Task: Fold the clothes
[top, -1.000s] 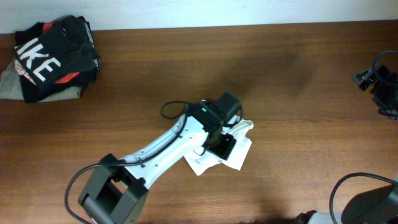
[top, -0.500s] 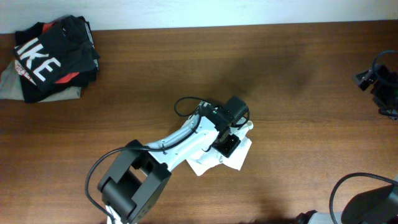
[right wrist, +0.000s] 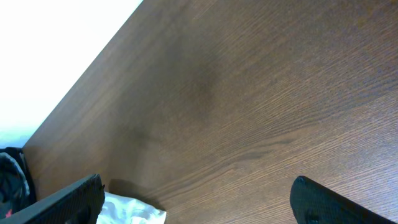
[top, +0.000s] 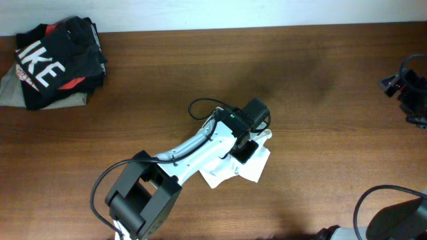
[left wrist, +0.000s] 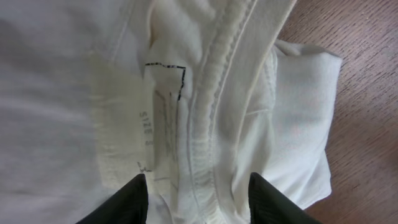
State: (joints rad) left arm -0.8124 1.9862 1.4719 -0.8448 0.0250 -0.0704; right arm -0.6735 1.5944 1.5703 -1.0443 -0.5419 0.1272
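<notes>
A crumpled white garment [top: 230, 175] lies on the wooden table just right of centre. My left gripper [top: 245, 151] hangs directly over it. In the left wrist view the left gripper [left wrist: 200, 204] is open, its two black fingertips [left wrist: 130, 200] on either side of the garment's ribbed collar seam [left wrist: 208, 124], next to a size label [left wrist: 121, 130]; nothing is clamped. My right gripper [top: 408, 90] is at the far right edge, away from the garment. In the right wrist view the right gripper [right wrist: 199, 202] is open and empty over bare wood, with a corner of the white garment [right wrist: 134, 213] at the lower left.
A stack of folded dark clothes with white lettering [top: 57, 61] sits at the table's far left corner. The table's far edge [top: 267, 27] runs along the top. The left arm's body [top: 143, 203] stretches from the front left toward the centre.
My left arm has swung and its gripper has shifted slightly right and away over the white garment. The garment has barely moved. The right arm is still.
</notes>
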